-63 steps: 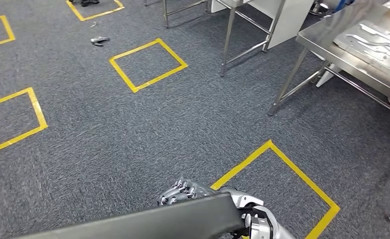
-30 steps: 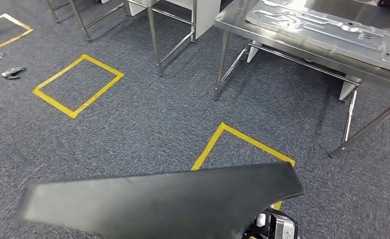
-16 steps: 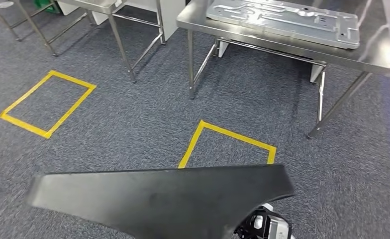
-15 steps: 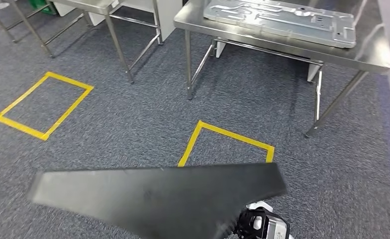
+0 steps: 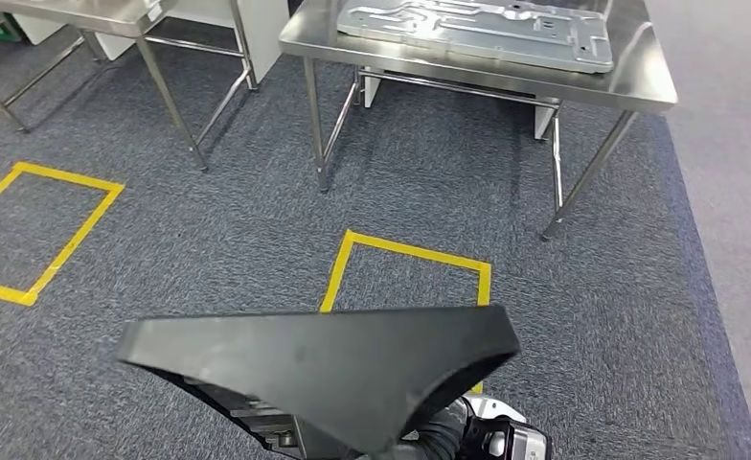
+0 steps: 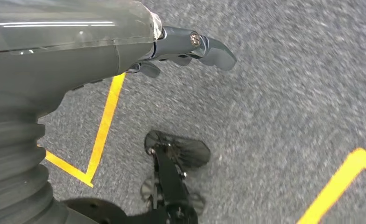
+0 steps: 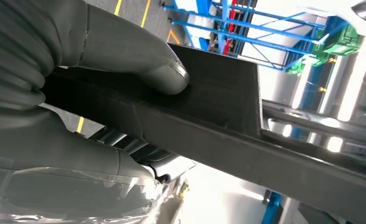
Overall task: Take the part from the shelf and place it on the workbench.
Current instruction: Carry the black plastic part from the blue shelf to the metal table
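Currently, the left hand (image 6: 125, 46) hangs over the carpet (image 6: 288, 93), fingers (image 6: 209, 44) loosely extended and holding nothing, as the left wrist view shows. The right wrist view shows the right hand (image 7: 78, 84) gripping the black part (image 5: 333, 359), thumb pressed on its flat face. Compared with half a second ago, the steel tabletop (image 5: 630, 86) carrying the metal panel (image 5: 477, 24) sits further left in the head view, the camera having turned.
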